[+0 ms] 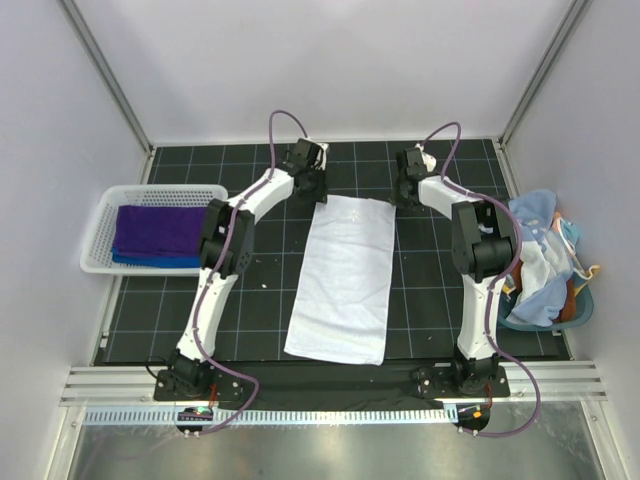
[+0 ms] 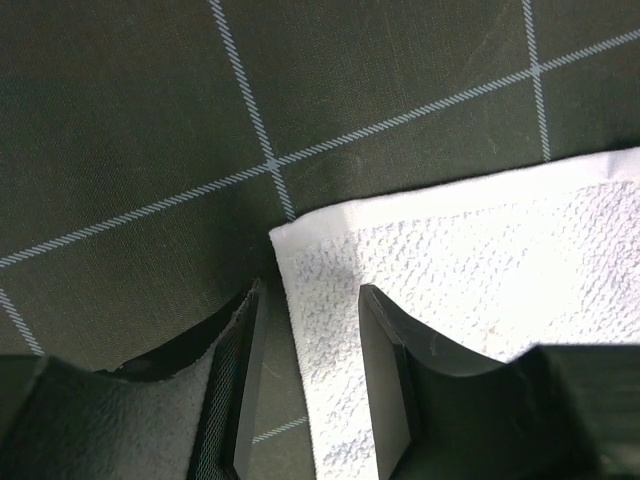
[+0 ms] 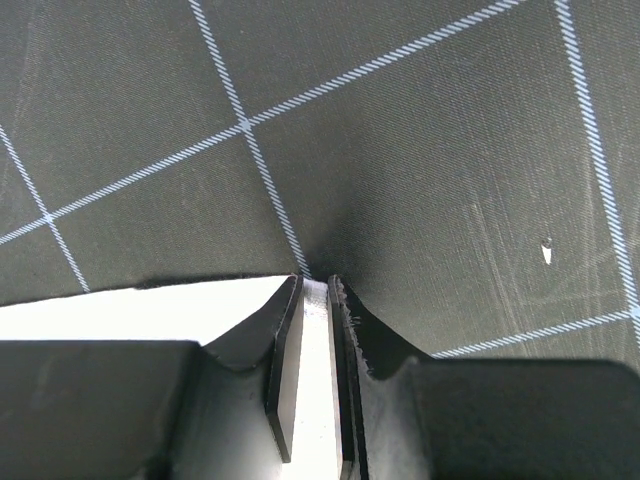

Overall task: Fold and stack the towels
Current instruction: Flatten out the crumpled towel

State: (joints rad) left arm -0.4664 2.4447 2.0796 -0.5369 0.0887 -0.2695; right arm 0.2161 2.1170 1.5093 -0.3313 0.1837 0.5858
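- The white towel [image 1: 342,280] is spread flat on the table [image 1: 262,305], with bare margin left around every edge but the near one.
- Shown in wrist views alone: the far-left corner is straddled by released left jaws, and the far-right corner is between closing right jaws.

Three towels: a white towel [image 1: 343,275], a purple towel [image 1: 160,228], a blue towel [image 1: 150,260]; one white basket [image 1: 98,228]; one blue tub [image 1: 585,308] of mixed cloths; two arms [image 1: 235,232]
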